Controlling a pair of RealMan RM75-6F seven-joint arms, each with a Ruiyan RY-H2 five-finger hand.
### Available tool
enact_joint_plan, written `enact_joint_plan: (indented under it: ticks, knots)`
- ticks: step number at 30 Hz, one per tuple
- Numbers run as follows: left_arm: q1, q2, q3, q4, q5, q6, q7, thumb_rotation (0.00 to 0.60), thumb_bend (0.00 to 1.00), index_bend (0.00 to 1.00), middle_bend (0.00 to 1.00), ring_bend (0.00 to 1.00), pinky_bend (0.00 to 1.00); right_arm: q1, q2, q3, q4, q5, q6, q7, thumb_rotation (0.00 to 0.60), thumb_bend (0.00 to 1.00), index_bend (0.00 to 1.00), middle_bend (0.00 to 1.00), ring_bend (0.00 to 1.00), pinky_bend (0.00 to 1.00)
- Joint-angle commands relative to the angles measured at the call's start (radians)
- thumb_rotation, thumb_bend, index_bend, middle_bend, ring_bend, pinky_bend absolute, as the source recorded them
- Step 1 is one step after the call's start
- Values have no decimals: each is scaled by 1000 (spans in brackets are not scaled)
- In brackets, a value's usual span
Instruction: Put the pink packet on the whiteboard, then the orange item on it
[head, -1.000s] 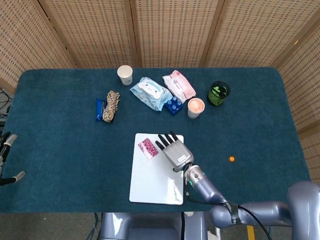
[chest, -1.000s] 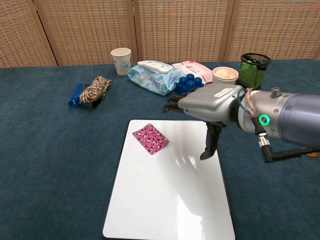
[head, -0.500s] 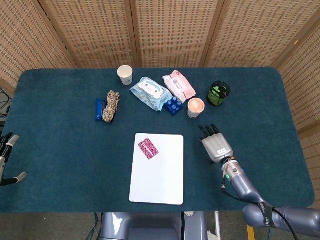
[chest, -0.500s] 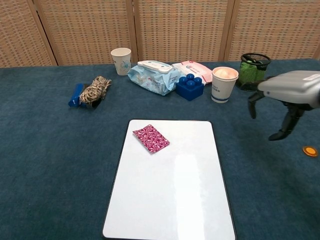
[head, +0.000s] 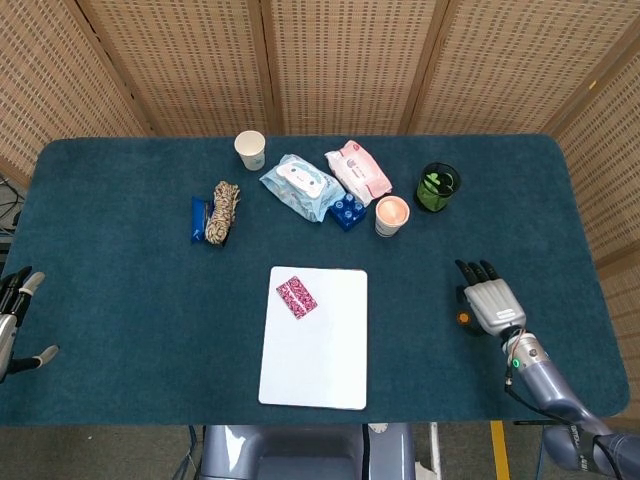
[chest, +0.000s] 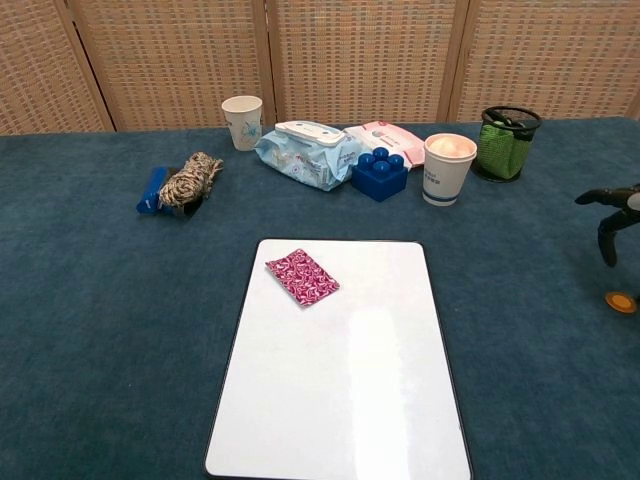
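The pink patterned packet (head: 296, 297) (chest: 302, 277) lies flat on the upper left part of the whiteboard (head: 320, 360) (chest: 340, 400). A small orange disc (head: 463, 318) (chest: 620, 301) sits on the blue cloth to the right of the board. My right hand (head: 490, 301) (chest: 612, 214) hovers just right of and above the disc, fingers apart and holding nothing. In the chest view only its fingertips show at the right edge. My left hand (head: 14, 322) hangs at the far left edge of the head view, off the table, fingers apart and empty.
Along the back stand a paper cup (head: 250, 150), a blue wipes pack (head: 300, 186), a pink wipes pack (head: 357, 170), a blue block (head: 347, 212), a filled cup (head: 391, 215) and a green mesh holder (head: 437, 187). A rope bundle (head: 225, 210) lies at the left.
My right hand has swept from over the whiteboard's right part, away from the packet, rightward across the cloth to the orange disc. The packet stays on the board.
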Motion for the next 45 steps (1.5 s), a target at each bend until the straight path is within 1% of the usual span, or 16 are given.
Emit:
enact_joint_plan:
  ticks: [1,4,12,16,19,28,35,45]
  knots:
    - [1,0,1,-1,2,1,0,600,0,0,0,0,0,-20,-18,-11,39,-29,0,37,600,260,436,0,0,3]
    - [1,1,2,-2,5,1,-1,600,0,0,0,0,0,-28,-34,-10,71,-43,-7,61,600,260,436,0,0,3]
    - [1,1,2,-2,5,1,-4,600,0,0,0,0,0,-34,-65,-4,118,-58,-26,73,600,260,436,0,0,3]
    - [-1,2,2,-1,4,-2,-9,600,0,0,0,0,0,-32,-78,6,140,-58,-40,68,600,319,437,0,0,3]
    - [-1,2,2,0,4,-3,-10,600,0,0,0,0,0,-30,-82,13,146,-55,-46,64,600,337,436,0,0,3]
    - [-2,2,3,-1,3,-5,-9,600,0,0,0,0,0,-30,-86,31,150,-51,-63,47,600,337,436,0,0,3]
    - [-2,2,3,-2,3,-5,-8,600,0,0,0,0,0,-38,-88,29,151,-58,-73,44,600,337,436,0,0,3]
    - [-1,5,3,-4,0,-7,-12,600,0,0,0,0,0,-42,-108,36,183,-65,-88,51,600,337,436,0,0,3]
